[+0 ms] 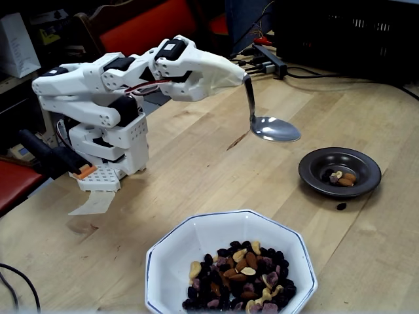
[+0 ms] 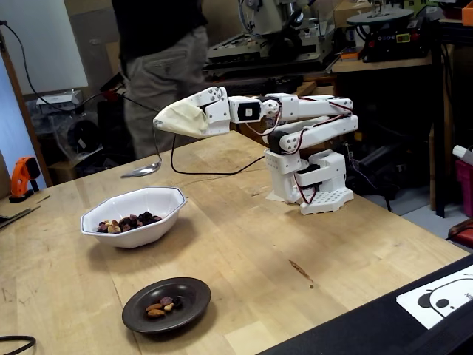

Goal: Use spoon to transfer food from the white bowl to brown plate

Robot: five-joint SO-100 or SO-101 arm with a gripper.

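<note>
The spoon (image 1: 274,128) hangs in the air above the desk (image 1: 366,255), its handle end fixed in the tip of the whitish wedge-shaped gripper (image 1: 243,77), which is clamped on it. In both fixed views the spoon's oval bowl looks empty and sits level, well above the wood. In a fixed view (image 2: 142,169) it hangs high above and just beyond the far rim of the white bowl (image 2: 134,215); in the other it is up and to the left of the brown plate (image 1: 340,171), apart from it.

The white bowl stands near the desk's front edge in a fixed view (image 1: 196,239), with a heap of food (image 1: 239,276) piled toward one side: dark dried fruit, almonds and pale cashew pieces. The brown plate holds a few pieces of food (image 1: 342,176), and 1 dark piece (image 1: 341,206) lies on the wood just beside its rim.

The arm (image 2: 299,129) reaches out level from its base (image 2: 314,185), which stands on the desk.
</note>
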